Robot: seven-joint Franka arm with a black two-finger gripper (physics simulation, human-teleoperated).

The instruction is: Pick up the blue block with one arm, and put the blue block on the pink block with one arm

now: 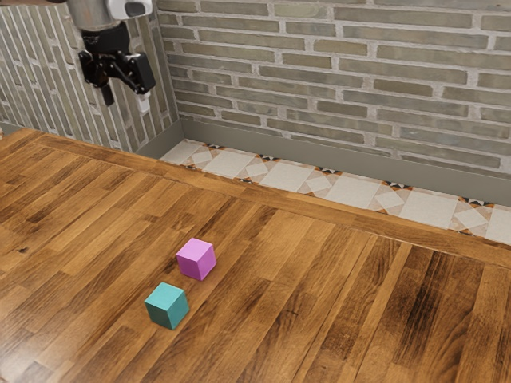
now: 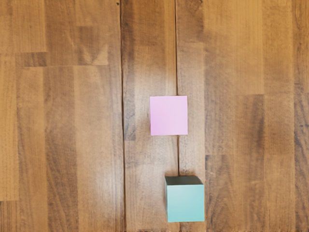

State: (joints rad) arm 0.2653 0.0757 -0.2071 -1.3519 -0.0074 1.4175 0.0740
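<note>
Wooden plank tabletop, warm brown, visible grain, soft satin sheen. The pink block and blue block at its seven o'clock: smooth, matt, plastic-looking faces. Rough matt brick wall behind.

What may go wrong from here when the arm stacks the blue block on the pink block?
1. The blue block sits close beside the pink block, not touching; a finger of the open tool may knock the pink one on the way down.
2. The tool hangs high, far from both blocks, so its approach may arrive off-centre.
3. Both blocks look alike in size; an off-centre placement may let the blue one slip off.
</note>
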